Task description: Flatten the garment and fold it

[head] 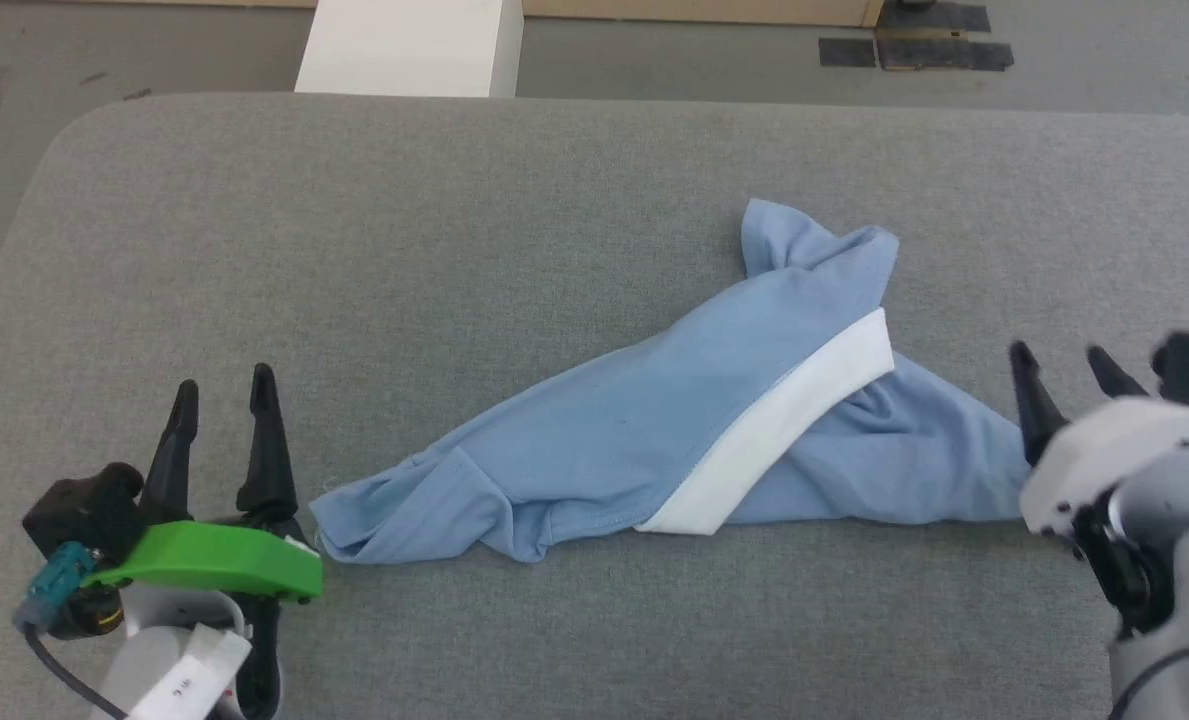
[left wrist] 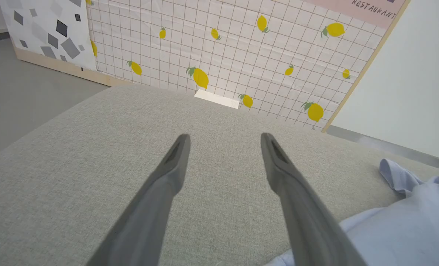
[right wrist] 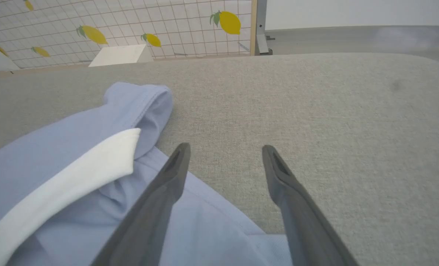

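Observation:
The light blue garment (head: 654,420) lies bunched in a long crumpled strip across the grey cushioned surface (head: 454,230), a white band (head: 784,430) crossing its middle. My left gripper (head: 222,385) stands open just left of the shirt's left end, nothing between its fingers. In the left wrist view the garment (left wrist: 407,225) sits at the lower right beside the open left gripper (left wrist: 225,137). My right gripper (head: 1059,355) is open at the shirt's right end. The right wrist view has the right gripper (right wrist: 225,147) over the garment (right wrist: 75,166) edge, fingers apart.
A white block (head: 409,45) stands beyond the surface's far edge, with dark tape patches (head: 914,45) on the floor. A lemon-patterned tiled wall (left wrist: 223,48) rises behind. Bare grey cushion spreads to the left and behind the shirt.

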Controlling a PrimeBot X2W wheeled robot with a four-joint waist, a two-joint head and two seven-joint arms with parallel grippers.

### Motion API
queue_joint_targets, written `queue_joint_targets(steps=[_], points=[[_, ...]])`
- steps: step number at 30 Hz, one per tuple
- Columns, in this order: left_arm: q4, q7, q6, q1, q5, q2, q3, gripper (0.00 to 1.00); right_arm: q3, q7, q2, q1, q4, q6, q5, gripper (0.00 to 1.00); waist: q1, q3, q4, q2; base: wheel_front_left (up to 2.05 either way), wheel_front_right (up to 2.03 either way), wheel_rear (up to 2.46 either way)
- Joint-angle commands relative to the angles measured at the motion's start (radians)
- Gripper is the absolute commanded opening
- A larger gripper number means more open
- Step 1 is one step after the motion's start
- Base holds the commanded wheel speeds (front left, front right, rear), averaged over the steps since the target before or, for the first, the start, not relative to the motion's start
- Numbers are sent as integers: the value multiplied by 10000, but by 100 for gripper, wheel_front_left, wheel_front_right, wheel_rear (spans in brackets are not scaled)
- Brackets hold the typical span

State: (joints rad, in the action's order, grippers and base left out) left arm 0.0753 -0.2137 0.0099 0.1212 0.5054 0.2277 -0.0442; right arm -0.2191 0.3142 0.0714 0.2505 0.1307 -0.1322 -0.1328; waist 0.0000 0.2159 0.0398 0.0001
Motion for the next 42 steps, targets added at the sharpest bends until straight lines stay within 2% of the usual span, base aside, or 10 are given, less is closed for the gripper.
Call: queue_joint_targets(steps=[1,16,22,29,30,31,32,37,42], points=[[31,-153,-1,-5,-206,-84,-22,100,251,263,140,421,104,15,-27,100,0,167,26,-1,0,0,0],[-42,-428,-132,1228,-1036,-322,-585,100,3274,4315,1537,5119,2621,15,173,100,0,1954,787,-1,0,0,0],[116,-454,-240,1487,-1066,-505,-708,100,4528,5374,1962,5928,3339,15,97,100,0,2395,1038,-1,0,0,0],[300,-471,-352,1633,-1114,-654,-744,100,5620,5803,2196,6018,3929,15,-438,100,0,2613,1157,-1,0,0,0],[342,-472,-373,1648,-1118,-664,-737,100,5738,5888,2233,5988,4007,15,-577,46,0,2602,1150,-1,0,0,0],[377,-473,-390,1656,-1121,-665,-727,100,5826,5919,2272,5974,4041,15,-681,11,0,2583,1138,-1,0,0,0],[420,-474,-407,1662,-1126,-666,-711,100,5913,5900,2327,5967,4055,15,-802,0,0,2540,1110,-1,0,0,0],[537,-477,-446,1636,-1190,-588,-622,100,5641,5450,2565,6073,4051,15,-1083,0,0,2146,848,-1,0,0,0],[529,-478,-408,1433,-1234,-458,-514,100,4623,4491,2582,6172,3897,15,-1100,0,0,1532,408,-1,0,0,0]])
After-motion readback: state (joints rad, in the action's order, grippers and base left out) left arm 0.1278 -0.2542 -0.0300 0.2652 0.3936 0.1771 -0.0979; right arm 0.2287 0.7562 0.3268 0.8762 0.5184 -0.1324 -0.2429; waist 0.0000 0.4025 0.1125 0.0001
